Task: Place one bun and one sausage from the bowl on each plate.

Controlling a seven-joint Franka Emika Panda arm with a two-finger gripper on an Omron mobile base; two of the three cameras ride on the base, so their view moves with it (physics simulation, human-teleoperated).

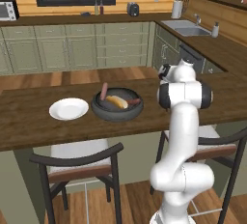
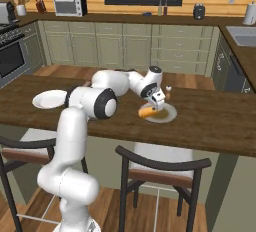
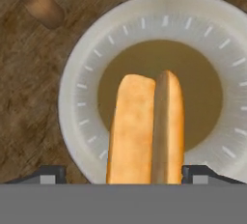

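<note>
One bun point(image 3: 144, 131) lies inside plate point(image 3: 77, 97) rim, gripper point(image 3: 124, 174) wide.

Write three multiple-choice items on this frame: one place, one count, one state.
1. The end effector is above:
A. the sink
B. the white plate with a bun
C. the microwave

2. Sausages in the dark bowl:
A. one
B. three
C. two

3. The plate beside the bowl:
A. is bare
B. holds a bun
C. holds a sausage

B: the hand view looks down past a bun onto that plate.
C: one sausage leans on the rim and another lies inside.
A: its white face shows nothing on it.
</note>
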